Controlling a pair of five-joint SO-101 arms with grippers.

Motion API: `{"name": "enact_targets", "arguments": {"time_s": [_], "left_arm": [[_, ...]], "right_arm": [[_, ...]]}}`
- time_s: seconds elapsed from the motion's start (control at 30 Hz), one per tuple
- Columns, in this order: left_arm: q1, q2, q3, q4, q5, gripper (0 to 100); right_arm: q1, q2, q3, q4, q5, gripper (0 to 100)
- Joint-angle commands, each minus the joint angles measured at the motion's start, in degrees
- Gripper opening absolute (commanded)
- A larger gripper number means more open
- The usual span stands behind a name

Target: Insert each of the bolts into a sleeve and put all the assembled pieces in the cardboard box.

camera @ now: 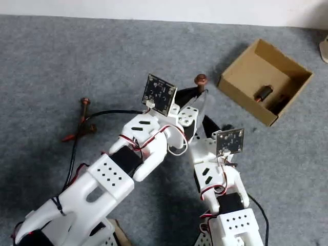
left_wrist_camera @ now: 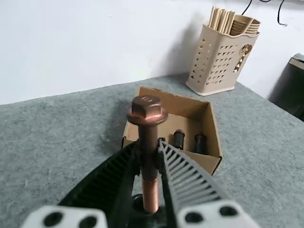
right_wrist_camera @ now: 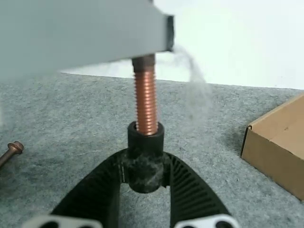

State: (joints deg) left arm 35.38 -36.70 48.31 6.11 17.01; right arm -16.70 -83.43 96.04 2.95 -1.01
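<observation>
- The bolt (left_wrist_camera: pixel 147 111) is copper-coloured with a hex flange head. It stands upright, head up, clamped by its shank.
- The left gripper (left_wrist_camera: pixel 149 143) holds it. The jaws are narrow and pressed against the shank on both sides, just under the head.
- The sleeve (right_wrist_camera: pixel 145 137) is a short black cylinder directly below the bolt. The threaded end of the bolt has entered its mouth, while most of the thread is exposed above it.
- The right gripper (right_wrist_camera: pixel 145 166) grips the sleeve, with its jaws closed against the sleeve wall on both sides.
- Step in hand, as judged: insertion of this bolt, begun but not seated.
- Next move, as judged:
  - Drive the bolt down along the sleeve axis and keep both parts in line, since a tilt could bind the thread.
  - One gripper then lets go and the other carries the piece to the box.
- The cardboard box (camera: pixel 245 98) sits open on the carpet, near the two grippers. It holds what appear to be two assembled pieces (left_wrist_camera: pixel 188 138).
- Loose bolts (camera: pixel 83 110) lie on the carpet, well apart from the box, so more cycles are due.
- A perforated utensil holder (left_wrist_camera: pixel 223 59) stands behind the box.
</observation>
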Motion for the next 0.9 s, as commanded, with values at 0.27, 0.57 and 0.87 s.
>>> {"name": "enact_targets", "arguments": {"time_s": [0.27,0.57,0.87], "left_arm": [[0.40,-1.80,2.15,-1.41,-5.19,1],[0.57,4.88,3.12,-1.41,-5.19,1],[-1.01,5.67,6.90,-1.14,-5.19,12]], "right_arm": [[0.48,-1.27,8.22,-0.31,0.62,0.5],[0.57,-1.27,8.22,-0.22,0.53,0.5],[0.48,-1.27,8.22,-0.31,0.53,0.5]]}}
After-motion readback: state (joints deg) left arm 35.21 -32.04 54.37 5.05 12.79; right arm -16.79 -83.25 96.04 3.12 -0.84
